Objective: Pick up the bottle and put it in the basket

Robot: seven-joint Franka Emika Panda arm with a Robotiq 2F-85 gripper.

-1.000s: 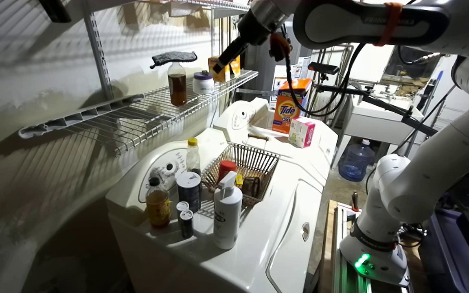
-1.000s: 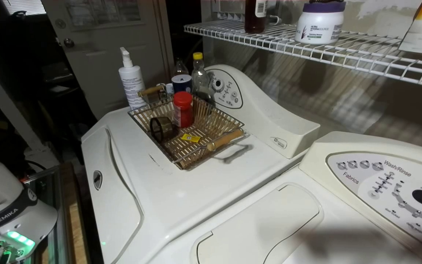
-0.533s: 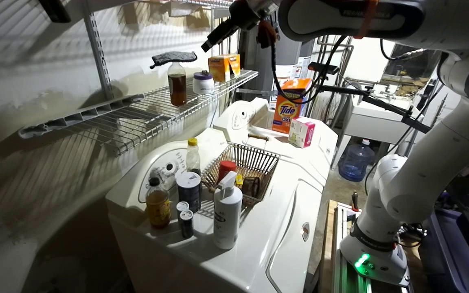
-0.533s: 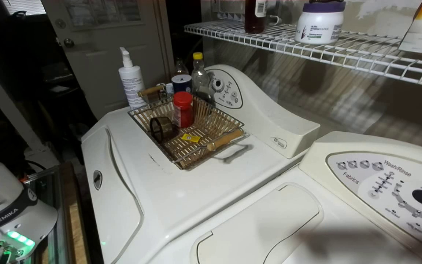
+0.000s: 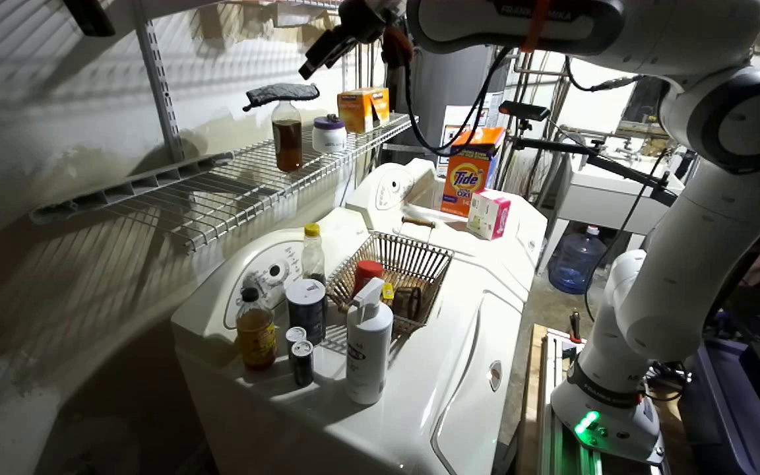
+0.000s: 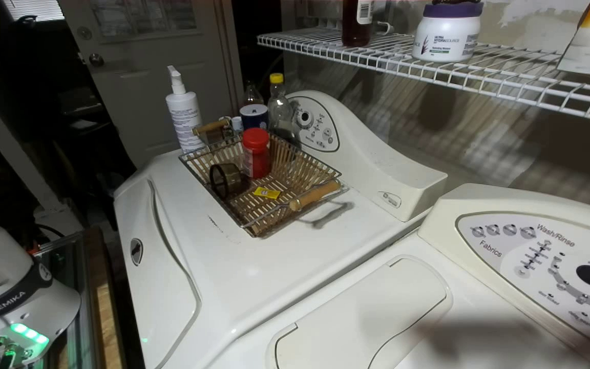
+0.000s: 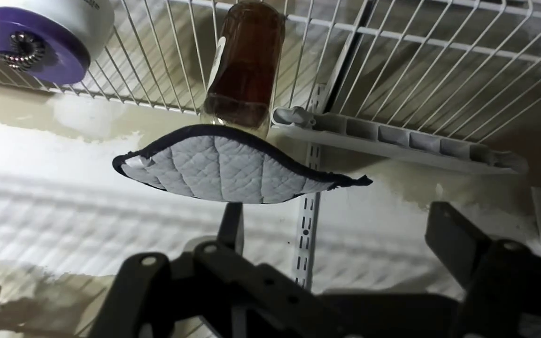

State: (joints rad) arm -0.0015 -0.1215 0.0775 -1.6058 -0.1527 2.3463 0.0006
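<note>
Along the bottom of the wrist view, the gripper (image 7: 334,230) had its fingers wide apart, wall (image 7: 374,244) showing between them. Higher in the frame, a quilted pad (image 7: 233,169) lay over the top of the reddish-brown bottle (image 7: 251,56), which stood near the front edge of the wire shelf (image 6: 469,84). A gap parted bottle from purple-lidded jar (image 7: 64,37) at upper left. In both exterior views the open-topped basket (image 6: 305,174) sat lower, on a white machine (image 6: 274,266), a red container (image 6: 256,156) and yellow packet (image 6: 267,192) within its rim.
</note>
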